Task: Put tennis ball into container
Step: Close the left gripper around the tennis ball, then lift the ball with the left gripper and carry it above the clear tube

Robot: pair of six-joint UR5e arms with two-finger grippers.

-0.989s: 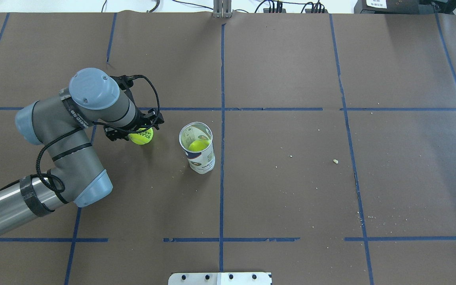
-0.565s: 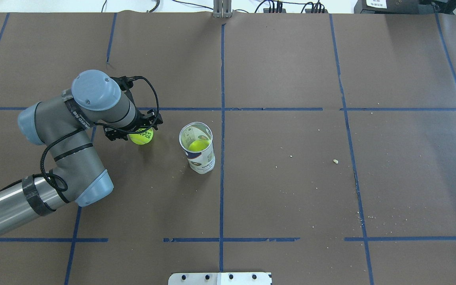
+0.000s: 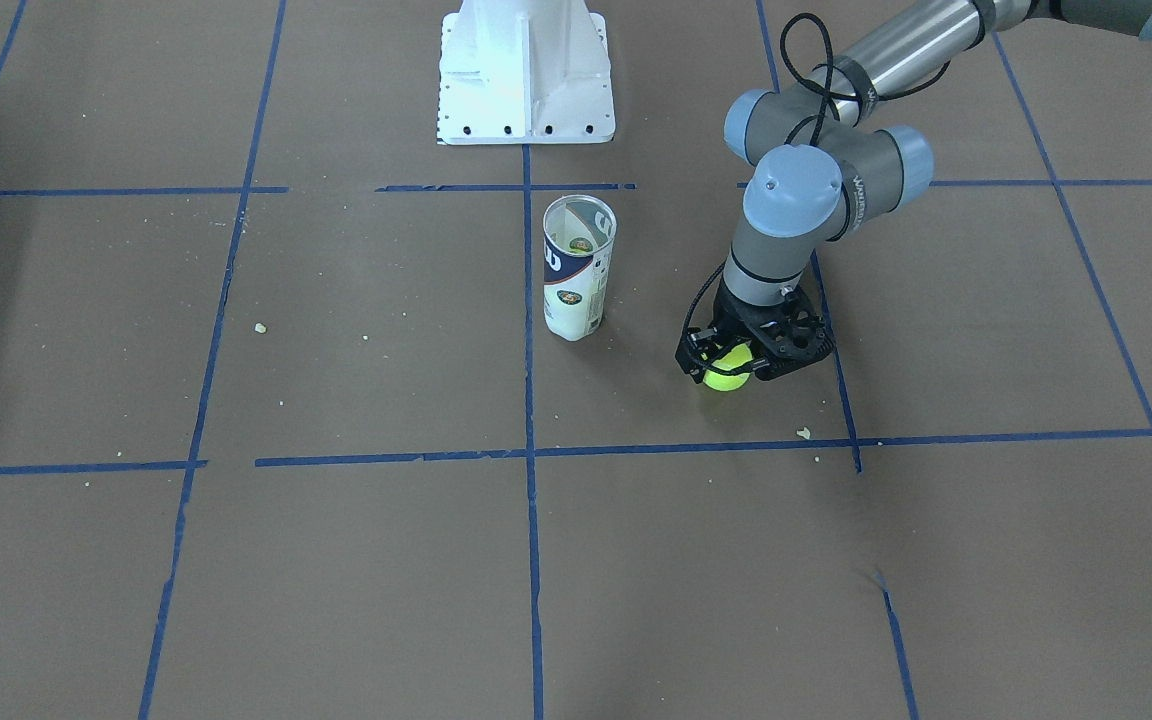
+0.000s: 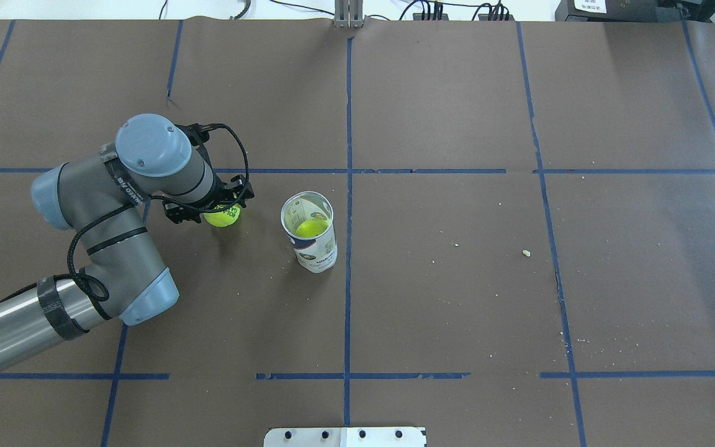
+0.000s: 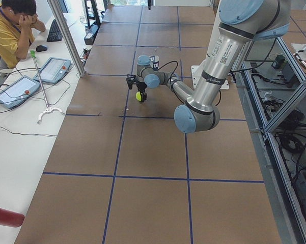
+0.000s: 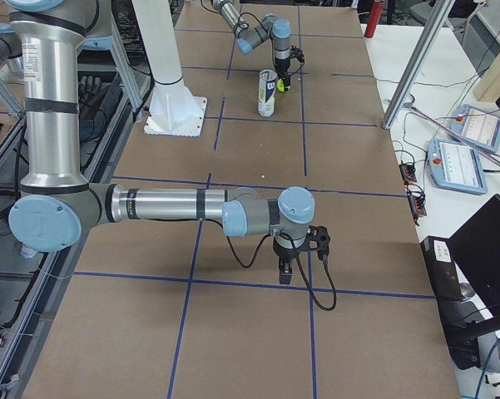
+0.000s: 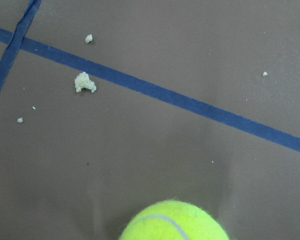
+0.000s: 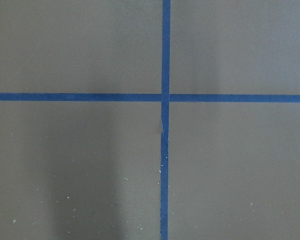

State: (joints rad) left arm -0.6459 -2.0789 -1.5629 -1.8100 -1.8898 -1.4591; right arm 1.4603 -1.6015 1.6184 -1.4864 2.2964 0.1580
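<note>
The tennis ball [image 4: 222, 215] rests on the brown table left of the container [image 4: 311, 239]. My left gripper [image 4: 216, 208] hangs straight over the ball, open, with a finger on either side of it. In the front view the ball [image 3: 726, 374] peeks out under the black gripper [image 3: 736, 360]. The left wrist view shows only the ball's top [image 7: 174, 222] at the bottom edge. The white container [image 3: 576, 270] stands upright with another yellow-green ball [image 4: 310, 227] inside. My right gripper [image 6: 298, 264] hovers low over bare table far off; it is open.
The white metal base [image 3: 526, 70] stands in front of the container. Crumbs [image 4: 526, 252] lie scattered on the table, one clump [image 7: 85, 82] near the ball. Blue tape lines grid the table. An operator [image 5: 12, 25] sits at the side desk.
My left arm has sunk a little over the ball, so the gripper hides more of its lettering. The ball and the container have stayed put.
</note>
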